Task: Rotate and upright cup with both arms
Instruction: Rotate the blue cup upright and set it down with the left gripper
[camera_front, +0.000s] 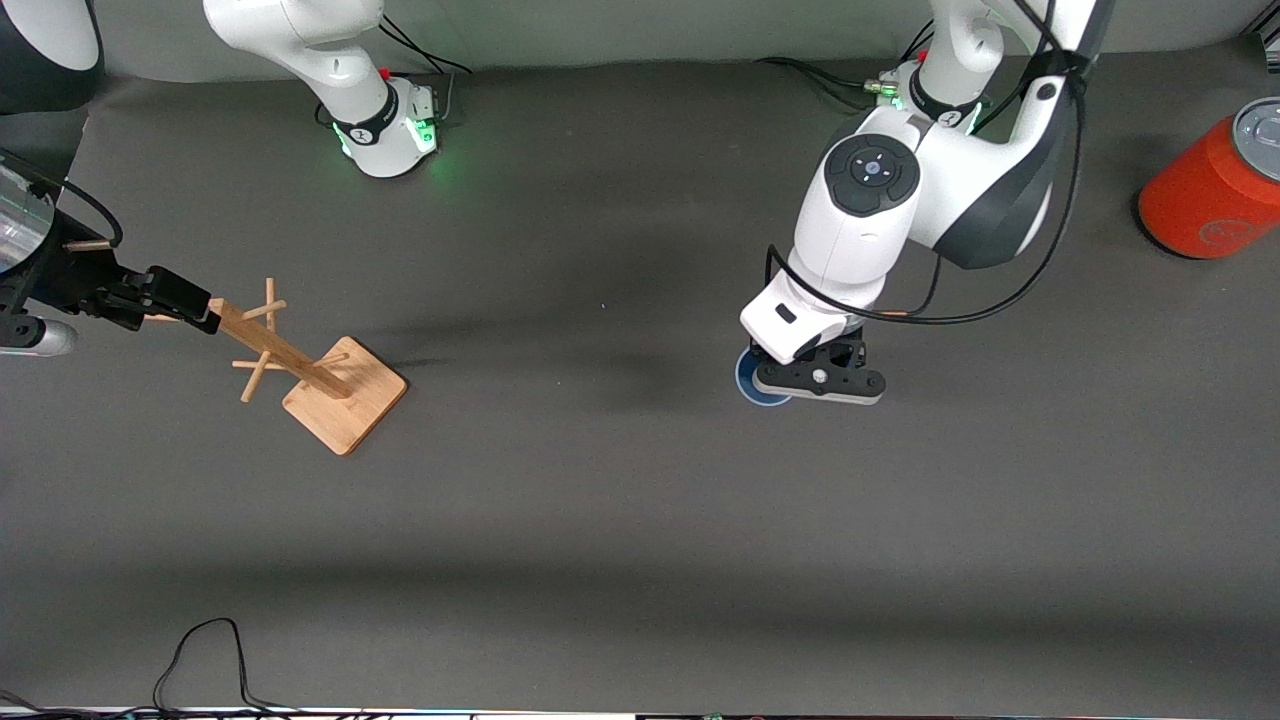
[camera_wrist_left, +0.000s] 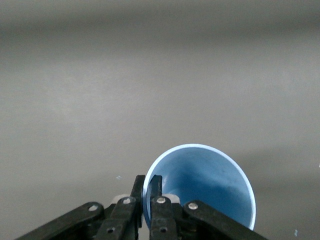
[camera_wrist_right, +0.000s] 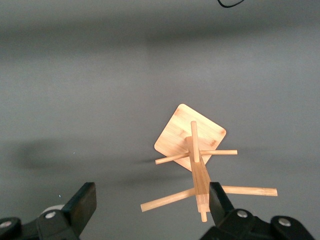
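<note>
Looking down from the front view: grey cloth table (camera_front: 620, 520) with two white arms based along the top edge.
Left arm (camera_front: 900, 200), front view: reaching down over the table toward its own end, wrist pointing straight down.
Left gripper (camera_front: 815, 385), front view: high over the table, directly above the cup, fingers hidden under the black bar.
Cup (camera_front: 752, 385), front view: light blue, only a curved sliver of rim peeking out beside the gripper bar; lifted well off the table.
Right arm (camera_front: 330, 60), front view: base at the top, hand entering from the view's edge at its own end of the table.
Right gripper (camera_front: 185, 300), front view: in the air over the wooden rack, at the top of its post.
Wooden rack (camera_front: 345, 405), front view: square bamboo base flat on the table, post with side pegs.
Orange can (camera_front: 1215, 185), front view: silver top, at the left arm's end of the table, well apart from the cup.
Cable (camera_front: 200, 660), front view: black loop near the lower edge.
Left wrist view, gripper (camera_wrist_left: 148, 186): pinched tight on the cup's rim, one finger inside the wall, one outside.
Left wrist view, cup (camera_wrist_left: 210, 185): mouth open toward the camera, blue inside visible.
Right wrist view, gripper (camera_wrist_right: 150, 202): jaws spread wide, holding nothing.
Right wrist view, rack (camera_wrist_right: 192, 145): below the gripper, post top just beside one finger (camera_wrist_right: 220, 202); touching or not, cannot tell.
</note>
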